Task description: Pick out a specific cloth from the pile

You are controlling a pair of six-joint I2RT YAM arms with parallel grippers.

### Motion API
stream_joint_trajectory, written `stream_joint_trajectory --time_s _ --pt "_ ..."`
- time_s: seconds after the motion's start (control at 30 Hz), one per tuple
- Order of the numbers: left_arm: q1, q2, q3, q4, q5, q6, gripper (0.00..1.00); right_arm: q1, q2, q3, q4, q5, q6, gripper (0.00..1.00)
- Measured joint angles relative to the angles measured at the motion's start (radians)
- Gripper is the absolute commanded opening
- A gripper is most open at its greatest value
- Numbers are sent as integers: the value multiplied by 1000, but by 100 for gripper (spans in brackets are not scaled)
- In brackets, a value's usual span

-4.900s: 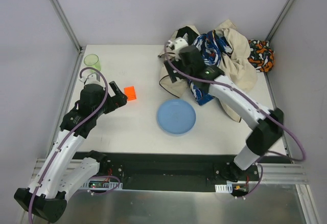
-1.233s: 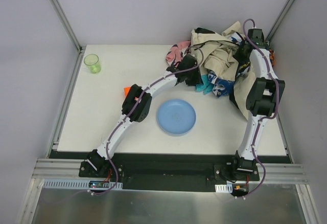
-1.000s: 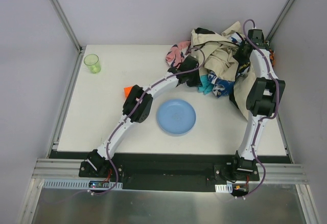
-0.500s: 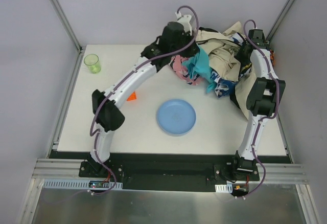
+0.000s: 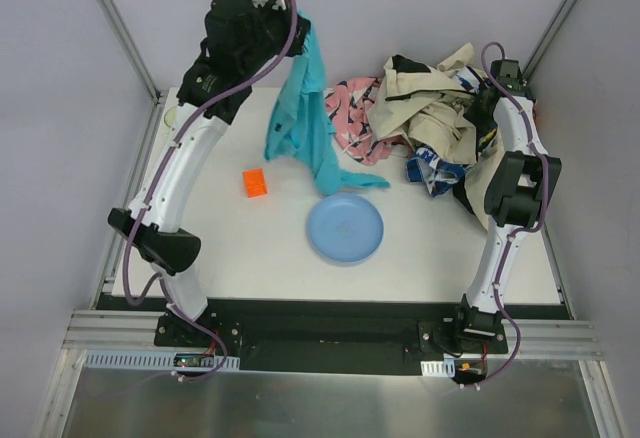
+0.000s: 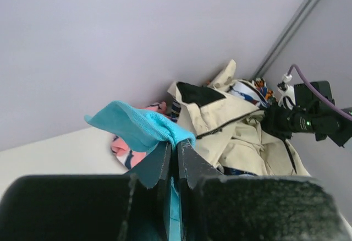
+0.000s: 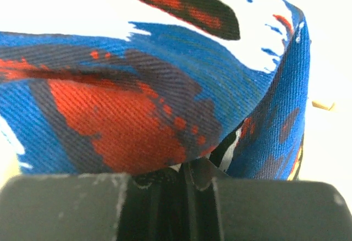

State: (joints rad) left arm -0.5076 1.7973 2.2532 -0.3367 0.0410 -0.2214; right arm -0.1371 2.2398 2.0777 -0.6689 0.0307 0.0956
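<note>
The left hand (image 6: 177, 144), pinched shut on the cloth (image 5: 303, 118), holds it high so it hangs free beside the pile (image 5: 430, 123), which the right hand (image 7: 184, 170), closed on patterned fabric, apparently anchors.

Top overhead, whole table (image 5: 230, 248); left wrist high, facing same pile (image 6: 231, 125); right wrist buried close.

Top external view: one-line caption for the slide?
Left gripper holds the teal cloth aloft beside the pile, lower end near the blue plate; right gripper at the pile.
</note>
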Motion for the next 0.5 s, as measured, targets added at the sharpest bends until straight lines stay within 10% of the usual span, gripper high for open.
stream_joint_trajectory --time_s 0.37,0.5 --pt "22 -138 114 9 -163 159 0 -2 -13 -14 2 -18 -38 28" --pt "80 -127 146 62 -211 181 0 -2 -51 -43 -2 -19 -88 56"
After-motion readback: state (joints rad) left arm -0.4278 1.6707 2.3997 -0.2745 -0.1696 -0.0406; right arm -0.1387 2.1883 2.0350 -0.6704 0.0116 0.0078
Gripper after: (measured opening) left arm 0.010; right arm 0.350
